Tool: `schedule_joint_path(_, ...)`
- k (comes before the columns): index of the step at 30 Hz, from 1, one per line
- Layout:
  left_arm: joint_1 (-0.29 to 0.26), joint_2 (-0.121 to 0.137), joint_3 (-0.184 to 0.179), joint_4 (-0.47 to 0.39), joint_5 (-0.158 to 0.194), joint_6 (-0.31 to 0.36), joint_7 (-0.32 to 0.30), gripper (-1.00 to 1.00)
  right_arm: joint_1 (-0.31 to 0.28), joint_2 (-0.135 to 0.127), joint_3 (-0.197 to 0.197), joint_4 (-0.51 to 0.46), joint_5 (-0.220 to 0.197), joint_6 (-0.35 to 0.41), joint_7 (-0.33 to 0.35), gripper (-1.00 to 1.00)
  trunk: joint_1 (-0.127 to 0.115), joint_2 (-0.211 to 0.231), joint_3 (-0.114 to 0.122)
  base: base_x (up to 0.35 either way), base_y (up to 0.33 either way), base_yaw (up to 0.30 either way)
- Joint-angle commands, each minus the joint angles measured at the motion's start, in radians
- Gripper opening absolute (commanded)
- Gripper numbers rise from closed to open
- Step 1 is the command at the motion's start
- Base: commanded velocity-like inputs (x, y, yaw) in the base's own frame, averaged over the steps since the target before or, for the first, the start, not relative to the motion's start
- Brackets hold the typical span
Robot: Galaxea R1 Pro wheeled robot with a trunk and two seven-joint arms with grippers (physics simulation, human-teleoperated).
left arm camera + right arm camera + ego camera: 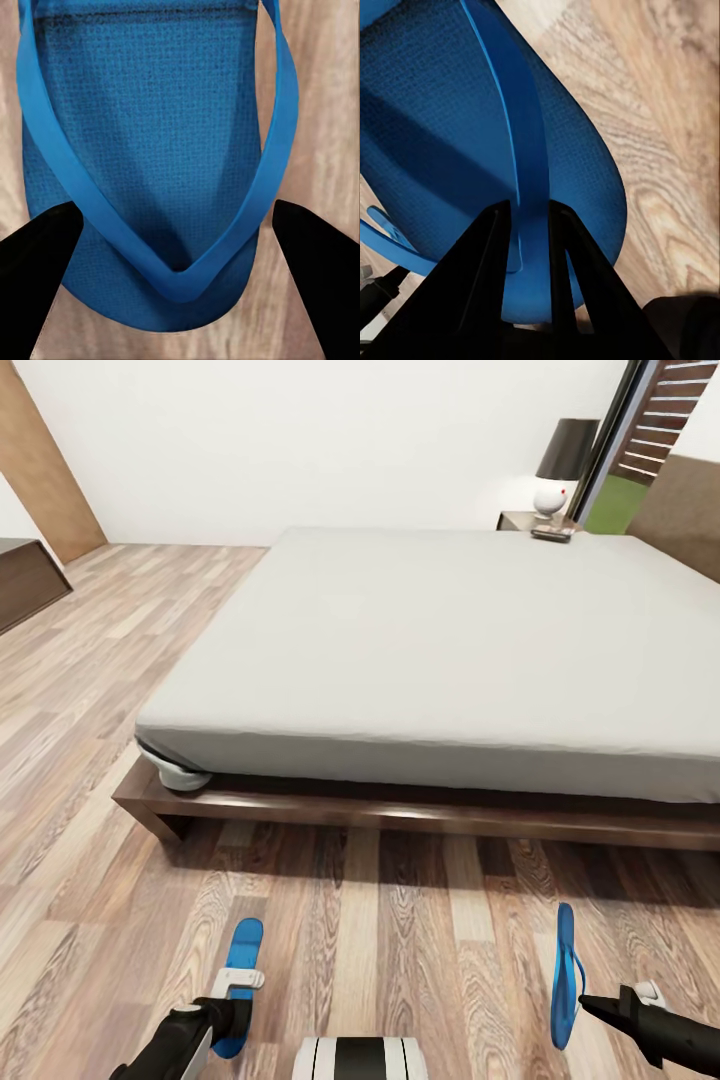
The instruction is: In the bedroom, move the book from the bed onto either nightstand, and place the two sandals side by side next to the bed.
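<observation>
Down at near left, left gripper spread wide over one blue sandal, black fingers either side of the thong strap, gripping it; sandal held up above the wood floor. At near right, right gripper pinched on the strap of the other sandal, turned up on edge. Beyond both, bed with plain mattress on a dark frame. At far right, nightstand with lamp; small dark book at its edge beside the mattress corner.
</observation>
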Motion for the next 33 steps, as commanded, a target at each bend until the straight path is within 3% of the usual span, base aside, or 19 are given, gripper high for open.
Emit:
schedule_joint_path(1, 0.0, -0.001, 0.003, -0.002, -0.009, 0.003, -0.007, -1.0, 0.0, 0.0, -0.003, 0.0, -0.001, 0.005, 0.001, -1.0, 0.0, 0.0, -0.001, 0.056, 0.016, 0.0)
schedule_joint_path(15, 0.001, -0.001, 0.003, 0.0, -0.008, -0.001, -0.008, -1.0, 0.0, 0.0, -0.003, 0.001, -0.001, 0.005, 0.001, -1.0, 0.0, 0.0, -0.001, 0.209, 0.188, 0.0)
schedule_joint_path(21, 0.001, 0.0, 0.008, -0.001, -0.009, -0.002, -0.004, -1.0, 0.0, 0.001, -0.001, 0.0, -0.001, 0.005, 0.001, -1.0, 0.0, 0.0, -0.001, 0.041, 0.046, 0.0)
schedule_joint_path(27, 0.001, 0.001, 0.081, -0.002, -0.011, -0.017, -0.002, -1.0, 0.0, 0.001, -0.001, 0.0, -0.001, 0.005, 0.002, -1.0, 0.0, 0.0, -0.001, 0.124, 0.107, 0.0)
schedule_joint_path(33, 0.001, 0.0, 0.089, -0.001, -0.013, -0.062, -0.002, -1.0, 0.0, 0.002, -0.001, 0.0, -0.001, 0.005, 0.001, -1.0, 0.0, 0.0, -0.001, 0.057, 0.023, 0.0)
